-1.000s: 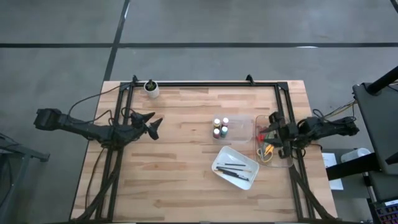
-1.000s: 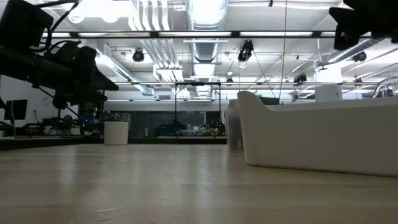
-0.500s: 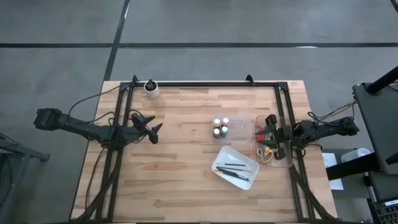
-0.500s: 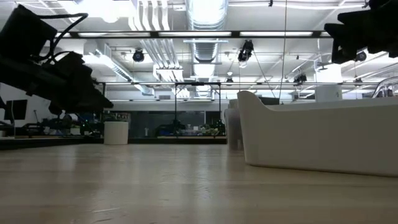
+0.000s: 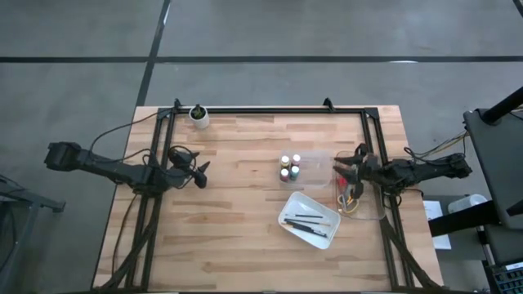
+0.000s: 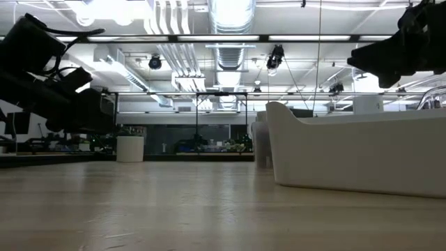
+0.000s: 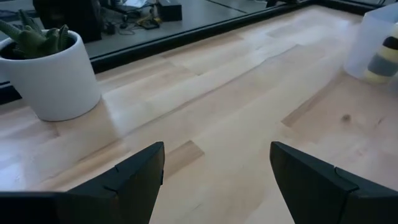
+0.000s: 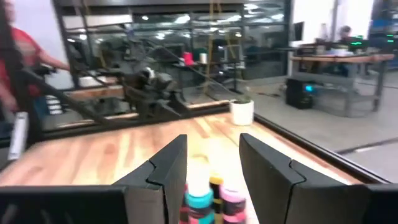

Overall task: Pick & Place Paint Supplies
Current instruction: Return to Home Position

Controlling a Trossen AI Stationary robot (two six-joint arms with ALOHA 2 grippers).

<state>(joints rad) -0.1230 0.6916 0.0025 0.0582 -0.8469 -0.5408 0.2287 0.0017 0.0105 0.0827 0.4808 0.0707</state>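
Lying in white tray (image 5: 283, 217), dark brushes (image 5: 309, 217); in clear bin (image 5: 373, 214), scissors (image 5: 351, 198); left claw (image 7: 216, 168) and right claw (image 8: 212, 155) spread.

Looked past the right gripper (image 8: 212, 148), dark fingers (image 8: 165, 174) spread apart, across a wooden table (image 8: 93, 155). Framed pale-capped paint bottles (image 8: 200, 202) in the gap. Showed a white plant pot (image 8: 242, 112), the left arm (image 8: 146, 87) and a person in red (image 8: 12, 56) farther off.

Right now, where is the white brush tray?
In the high view, the white tray lies right of centre, below the paint bottles and left of the transparent bin.
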